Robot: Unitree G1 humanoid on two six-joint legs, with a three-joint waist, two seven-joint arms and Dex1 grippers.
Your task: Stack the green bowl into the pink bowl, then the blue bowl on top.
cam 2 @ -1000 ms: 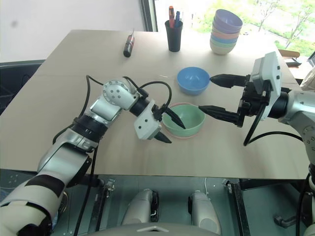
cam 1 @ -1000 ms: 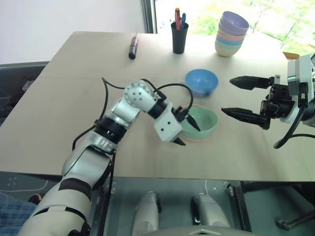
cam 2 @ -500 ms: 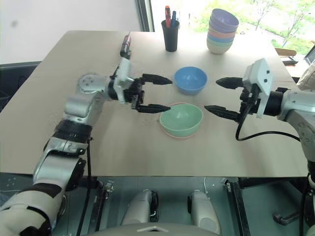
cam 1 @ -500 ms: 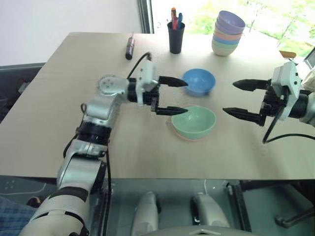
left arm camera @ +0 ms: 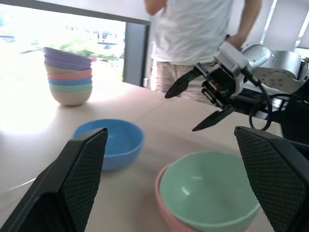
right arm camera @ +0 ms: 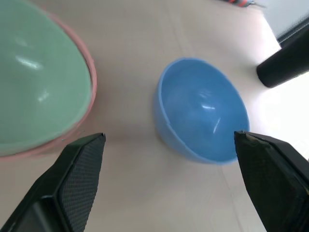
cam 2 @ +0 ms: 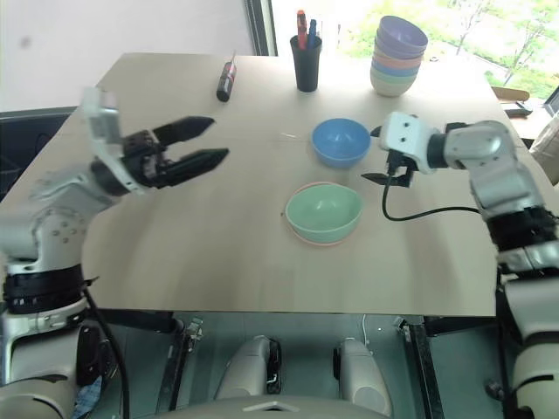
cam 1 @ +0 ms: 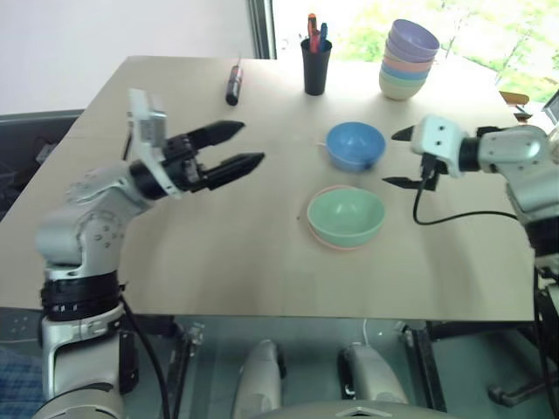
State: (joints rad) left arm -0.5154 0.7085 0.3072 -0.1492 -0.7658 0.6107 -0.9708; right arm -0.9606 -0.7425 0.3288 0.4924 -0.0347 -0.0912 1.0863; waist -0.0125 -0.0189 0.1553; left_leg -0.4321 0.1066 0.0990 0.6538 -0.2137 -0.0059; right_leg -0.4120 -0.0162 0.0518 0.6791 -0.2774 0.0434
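The green bowl (cam 1: 347, 216) sits nested inside the pink bowl (cam 1: 325, 238), of which only the rim shows, near the middle of the table. The blue bowl (cam 1: 355, 145) stands alone just behind them. My left gripper (cam 1: 251, 142) hovers open and empty well to the left of the bowls, pointing towards them. My right gripper (cam 1: 391, 159) is open and empty just to the right of the blue bowl, fingertips close to its side but apart from it. The right wrist view looks down on the blue bowl (right arm camera: 203, 111) between the two fingers, with the green bowl (right arm camera: 34, 87) beside it.
A tall stack of pastel bowls (cam 1: 407, 61) stands at the back right, with a black pen cup (cam 1: 316, 65) and a dark marker-like tool (cam 1: 235, 85) along the far edge. A person (left arm camera: 198, 29) stands beyond the table's right side.
My left gripper has drawn back from the green bowl, up and to the left, rolling as it went. My right gripper has moved forward to the blue bowl's side.
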